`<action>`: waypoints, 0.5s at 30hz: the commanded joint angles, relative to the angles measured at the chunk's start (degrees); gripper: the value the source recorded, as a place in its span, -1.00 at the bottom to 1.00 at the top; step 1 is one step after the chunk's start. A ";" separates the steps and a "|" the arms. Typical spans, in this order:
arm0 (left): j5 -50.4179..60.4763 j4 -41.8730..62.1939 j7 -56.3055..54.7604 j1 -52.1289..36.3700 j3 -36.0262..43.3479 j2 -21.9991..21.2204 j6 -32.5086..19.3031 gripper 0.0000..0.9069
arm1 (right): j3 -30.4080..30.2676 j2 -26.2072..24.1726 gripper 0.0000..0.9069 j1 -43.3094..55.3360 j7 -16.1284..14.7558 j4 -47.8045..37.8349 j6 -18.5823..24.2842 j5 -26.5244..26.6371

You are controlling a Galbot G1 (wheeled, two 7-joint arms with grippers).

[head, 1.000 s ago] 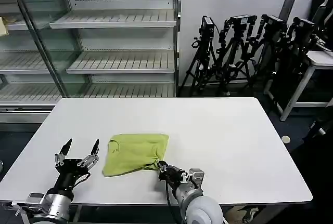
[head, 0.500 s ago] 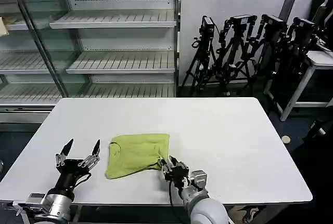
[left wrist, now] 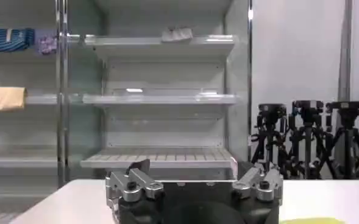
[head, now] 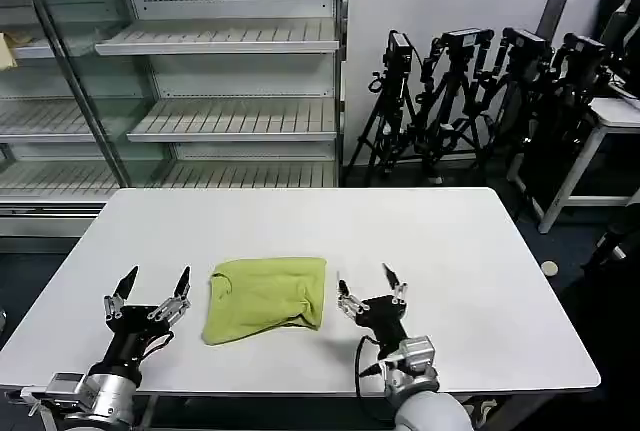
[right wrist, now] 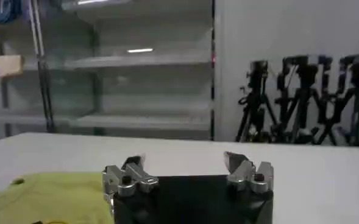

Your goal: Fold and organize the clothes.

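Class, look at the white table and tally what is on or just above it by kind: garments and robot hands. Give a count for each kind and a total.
Garments: 1, the folded lime shirt.
Robot hands: 2, the left hand and the right hand, both open, one on each side of the shirt.
Total: 3.

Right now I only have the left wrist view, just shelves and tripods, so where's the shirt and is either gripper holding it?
Observer: The shirt lies folded on the white table, between the two grippers. Neither holds it.
Operator: How is my left gripper placed against it?
Observer: The left gripper is open, beside the shirt's left edge, not touching it.
Operator: And the right one?
Observer: The right gripper is open too, just off the shirt's right edge with a bare strip of table between them.
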 commanded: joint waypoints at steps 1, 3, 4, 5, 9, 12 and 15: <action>0.03 -0.87 0.00 -0.12 0.80 -0.22 0.06 1.00 | 6.00 0.11 1.00 -9.27 0.42 4.82 6.46 -12.72; 0.11 -1.19 0.04 0.23 0.96 -0.33 0.05 1.00 | 6.57 0.14 1.00 -9.98 0.36 5.53 6.87 -12.91; 0.19 -1.38 0.07 0.42 1.09 -0.42 0.03 1.00 | 6.93 0.10 1.00 -10.49 0.18 5.95 6.93 -13.10; 0.20 -1.50 0.09 0.58 1.18 -0.46 0.03 1.00 | 7.12 0.04 1.00 -10.81 0.13 6.27 6.92 -13.08; 0.24 -1.87 0.12 0.83 1.36 -0.64 0.00 1.00 | 8.08 -0.01 1.00 -12.01 0.48 7.01 6.79 -12.92; 0.23 -2.13 0.11 0.69 1.46 -0.68 0.09 1.00 | 8.82 0.02 1.00 -13.13 0.27 7.71 6.65 -12.16; 0.22 -2.55 0.12 0.65 1.68 -0.68 0.19 1.00 | 9.36 0.03 1.00 -14.21 -0.14 8.53 6.20 -11.36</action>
